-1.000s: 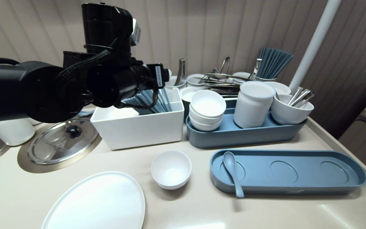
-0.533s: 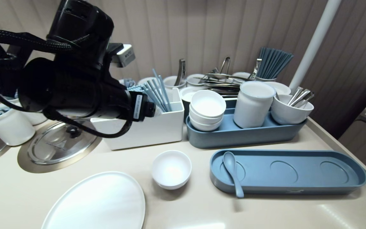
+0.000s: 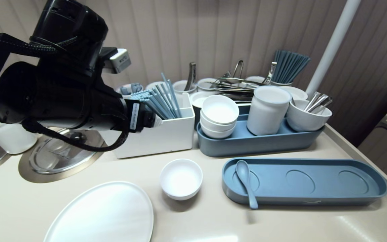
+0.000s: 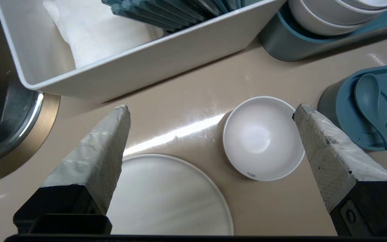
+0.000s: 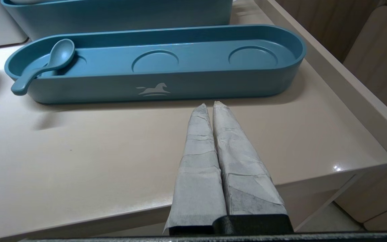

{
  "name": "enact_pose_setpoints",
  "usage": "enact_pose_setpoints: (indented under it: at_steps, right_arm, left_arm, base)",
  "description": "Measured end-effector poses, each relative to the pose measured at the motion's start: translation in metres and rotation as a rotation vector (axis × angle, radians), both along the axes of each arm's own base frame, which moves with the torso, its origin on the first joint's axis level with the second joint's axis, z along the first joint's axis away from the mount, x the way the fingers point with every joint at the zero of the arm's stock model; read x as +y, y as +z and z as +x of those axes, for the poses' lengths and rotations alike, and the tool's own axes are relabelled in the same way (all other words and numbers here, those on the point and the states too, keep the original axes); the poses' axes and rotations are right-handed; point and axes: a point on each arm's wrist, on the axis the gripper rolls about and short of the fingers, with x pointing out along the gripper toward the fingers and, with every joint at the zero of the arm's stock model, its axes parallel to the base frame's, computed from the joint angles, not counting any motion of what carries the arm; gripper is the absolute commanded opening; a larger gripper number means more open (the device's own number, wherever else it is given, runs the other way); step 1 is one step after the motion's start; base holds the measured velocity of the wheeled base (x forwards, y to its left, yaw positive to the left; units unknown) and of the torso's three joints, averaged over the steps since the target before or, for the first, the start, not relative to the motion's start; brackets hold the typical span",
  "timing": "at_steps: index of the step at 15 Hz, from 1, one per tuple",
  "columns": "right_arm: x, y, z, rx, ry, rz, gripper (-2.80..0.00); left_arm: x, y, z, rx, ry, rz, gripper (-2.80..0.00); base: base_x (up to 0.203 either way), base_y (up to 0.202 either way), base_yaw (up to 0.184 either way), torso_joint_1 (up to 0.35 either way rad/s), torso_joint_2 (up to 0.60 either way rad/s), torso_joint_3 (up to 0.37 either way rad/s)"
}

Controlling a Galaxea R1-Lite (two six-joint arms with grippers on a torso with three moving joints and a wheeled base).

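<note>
My left hand [image 4: 211, 109] hovers released, fingers wide, by the white chopstick box; my right hand [image 5: 210, 105] sits clenched, empty, well right of it.

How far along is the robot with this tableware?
Looks done: a blue spoon lies in the long blue tray. In hand: the left arm, jaws wide open and empty, points down toward the small white bowl. Left, probably: gripping that bowl; the right arm sits parked, jaws shut.
</note>
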Motion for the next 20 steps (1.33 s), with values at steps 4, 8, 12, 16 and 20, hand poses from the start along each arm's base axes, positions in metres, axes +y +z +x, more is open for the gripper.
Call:
enact_pose_setpoints:
  at_steps: [4,8,12,16,20]
  right_arm:
    - [0.000,0.000,0.000,0.000,0.000,0.000,-2.80]
    - [0.000,0.000,0.000,0.000,0.000,0.000,-2.80]
    - [0.000,0.000,0.000,0.000,0.000,0.000,-2.80]
    - [0.000,0.000,0.000,0.000,0.000,0.000,-2.80]
    - [0.000,0.000,0.000,0.000,0.000,0.000,-2.80]
  left_arm:
    - [0.003,0.002,-0.002,-0.022,0.044,0.017,0.00]
    - [0.004,0.004,-0.004,-0.026,0.040,0.006,0.00]
    - [0.003,0.001,-0.004,-0.016,0.037,0.017,0.00]
    - [0.003,-0.004,-0.013,-0.012,-0.010,0.057,0.00]
    - [0.003,-0.005,-0.015,-0.011,-0.013,0.058,0.00]
  base:
    - [0.000,0.000,0.000,0.000,0.00,0.000]
    - [0.000,0.000,0.000,0.000,0.00,0.000]
    - [0.000,0.000,0.000,0.000,0.00,0.000]
    - [0.000,0.000,0.000,0.000,0.00,0.000]
    - [-0.110,0.000,-0.001,0.018,0.01,-0.003]
